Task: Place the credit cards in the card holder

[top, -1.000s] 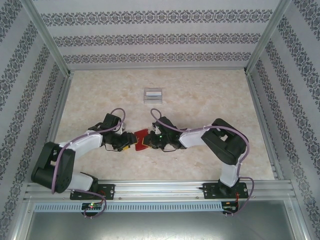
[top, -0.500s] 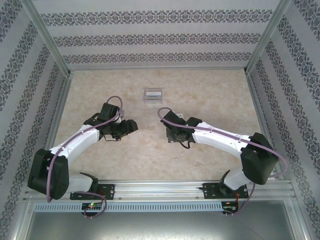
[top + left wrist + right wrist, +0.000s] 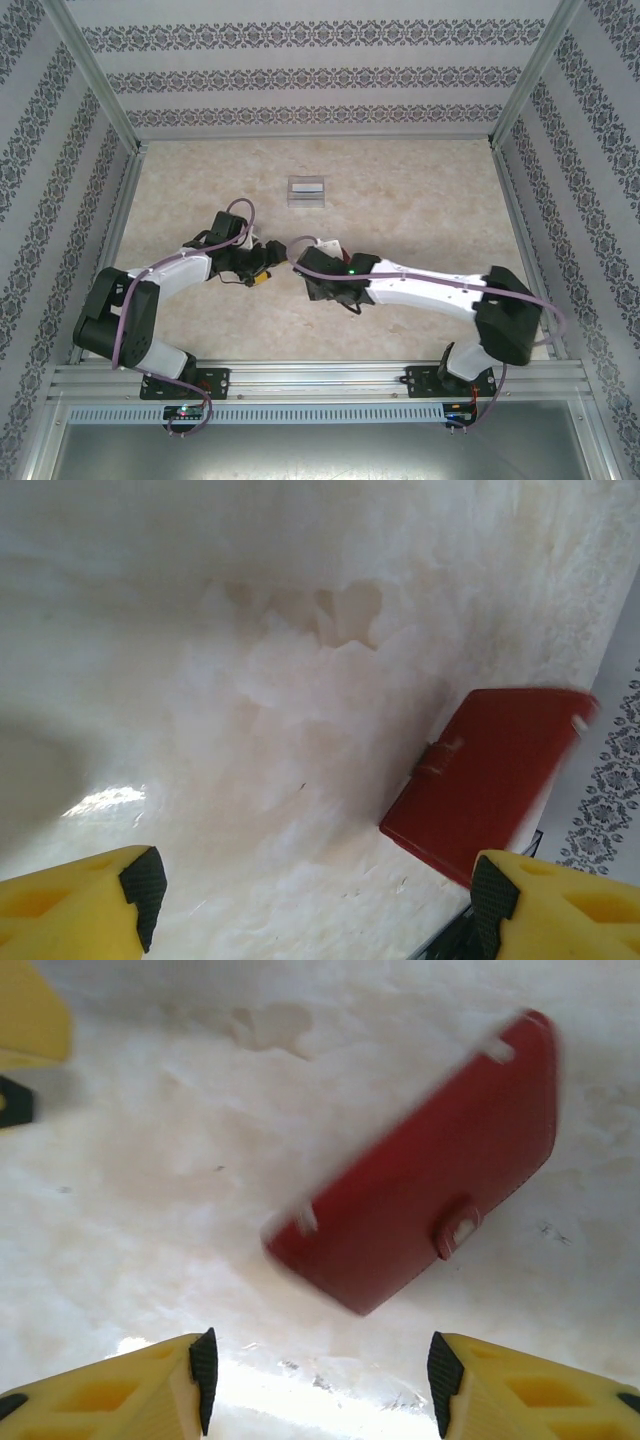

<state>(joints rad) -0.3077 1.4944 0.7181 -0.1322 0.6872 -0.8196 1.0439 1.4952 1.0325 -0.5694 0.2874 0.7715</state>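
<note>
The clear card holder (image 3: 307, 189) with its whitish strip stands at the back of the table, well beyond both grippers. The credit cards are out of view. A red snap wallet (image 3: 430, 1220), closed, is tipping over onto the table just ahead of my right gripper (image 3: 322, 1375), which is open with nothing between its fingers. My left gripper (image 3: 315, 900) is open too, and the same wallet (image 3: 490, 770) is past its right finger (image 3: 510, 900). In the top view the left gripper (image 3: 268, 268) and the right gripper (image 3: 300, 263) face each other near the table's middle.
The left gripper's yellow finger (image 3: 30, 1020) shows at the top left corner of the right wrist view. Patterned walls (image 3: 320, 75) and metal frame posts close the table in on three sides. Pale marbled table surface (image 3: 420, 200) lies bare to the right of the holder.
A second ago both grippers met at the red wallet. The arms swung apart, then came back together. The right jaws have opened and the wallet is free; the left jaws have widened.
</note>
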